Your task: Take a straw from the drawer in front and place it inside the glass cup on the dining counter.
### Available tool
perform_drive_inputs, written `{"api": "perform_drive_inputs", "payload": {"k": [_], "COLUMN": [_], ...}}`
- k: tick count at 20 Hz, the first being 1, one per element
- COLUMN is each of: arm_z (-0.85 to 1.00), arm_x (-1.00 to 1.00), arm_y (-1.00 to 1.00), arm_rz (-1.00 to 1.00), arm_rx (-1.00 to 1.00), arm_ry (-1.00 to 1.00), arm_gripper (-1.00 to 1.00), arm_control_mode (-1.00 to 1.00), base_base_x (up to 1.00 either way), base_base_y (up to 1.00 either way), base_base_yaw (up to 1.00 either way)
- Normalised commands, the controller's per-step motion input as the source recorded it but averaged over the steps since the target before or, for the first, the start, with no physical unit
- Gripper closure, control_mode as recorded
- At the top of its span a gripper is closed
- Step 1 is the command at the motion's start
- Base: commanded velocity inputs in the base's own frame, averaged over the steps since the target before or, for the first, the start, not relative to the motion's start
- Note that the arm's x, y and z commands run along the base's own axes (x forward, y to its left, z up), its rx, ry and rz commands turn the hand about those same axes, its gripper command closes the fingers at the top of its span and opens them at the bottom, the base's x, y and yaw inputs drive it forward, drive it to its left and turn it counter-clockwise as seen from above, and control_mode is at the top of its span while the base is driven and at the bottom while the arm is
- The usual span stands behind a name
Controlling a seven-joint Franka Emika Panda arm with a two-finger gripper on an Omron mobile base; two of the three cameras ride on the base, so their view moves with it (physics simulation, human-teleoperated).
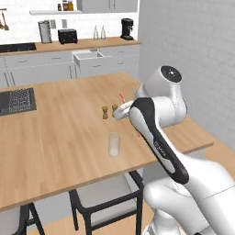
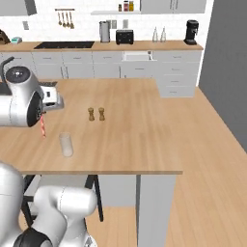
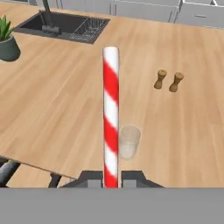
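Note:
My gripper (image 3: 111, 177) is shut on the straw (image 3: 111, 113), a red-and-white striped stick that runs straight out from between the fingertips. In the right base view the straw (image 2: 43, 126) points down beside my arm, above the dining counter (image 2: 140, 140) and left of the glass cup (image 2: 66, 144). The clear glass cup (image 3: 129, 141) stands upright on the light wood, just right of the straw's line and near the counter's front edge (image 1: 69, 183). The glass cup (image 1: 114, 144) looks empty. The drawer (image 1: 89, 57) stands pulled open in the far wall cabinets.
Two brown wooden shakers (image 3: 161, 79) (image 3: 176, 82) stand beyond the cup. A dark inset sink (image 1: 17, 100) and a potted plant (image 3: 6, 43) lie toward the counter's far end. Dark chairs (image 1: 105, 197) are tucked under the front edge. A grey wall (image 1: 193, 41) rises on the right.

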Motion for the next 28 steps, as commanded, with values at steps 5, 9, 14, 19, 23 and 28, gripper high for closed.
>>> {"api": "perform_drive_inputs", "payload": {"k": [5,9,14,19,23,28], "arm_z": [0.06,0.00,0.00,0.00,-0.04,-0.01], "arm_x": [0.29,0.06,0.00,0.13,0.16,0.05], "arm_y": [-0.02,0.00,0.00,0.00,0.00,-0.01], "arm_rz": [0.45,0.38,0.34,0.26,0.23,0.21], "arm_rx": [0.29,0.38,0.33,0.16,0.00,0.00], "arm_ry": [-0.06,-0.01,-0.07,-0.02,0.00,-0.02], "arm_gripper": [1.00,1.00,1.00,1.00,1.00,1.00], "arm_control_mode": [-1.00,-1.00,-1.00,-1.00,-1.00,-1.00], "base_base_x": [0.00,0.00,0.00,0.00,0.00,0.00], "base_base_y": [0.00,0.00,0.00,0.00,0.00,0.00], "base_base_yaw": [0.00,0.00,0.00,0.00,0.00,0.00]}}
